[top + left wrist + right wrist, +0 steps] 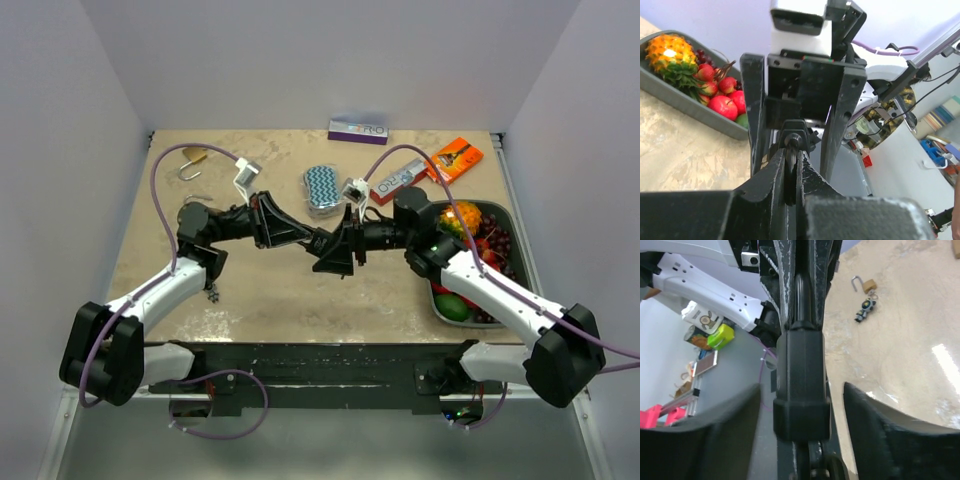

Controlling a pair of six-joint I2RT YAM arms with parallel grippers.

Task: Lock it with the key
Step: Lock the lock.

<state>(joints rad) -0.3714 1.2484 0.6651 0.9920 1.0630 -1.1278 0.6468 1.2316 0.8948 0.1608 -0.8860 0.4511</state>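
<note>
Top external view: my left pincer (318, 239) is clenched above the middle of the tabletop (270, 300). My right pincer (338, 247) is spread open around it. Padlock (192, 160) lies in the far-left corner.

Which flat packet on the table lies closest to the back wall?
The purple-and-white box, right at the back edge; the blue zigzag pouch, dark red packet and orange packet lie farther forward.

We find the middle blocked: the left tool (316, 238) sits between the spread fingers of the right tool (335, 246). The fruit tray (490, 205) fills the right edge. The zigzag pouch (322, 187) and purple box (358, 130) crowd the far side. The tabletop (300, 310) lies open along its near middle.
</note>
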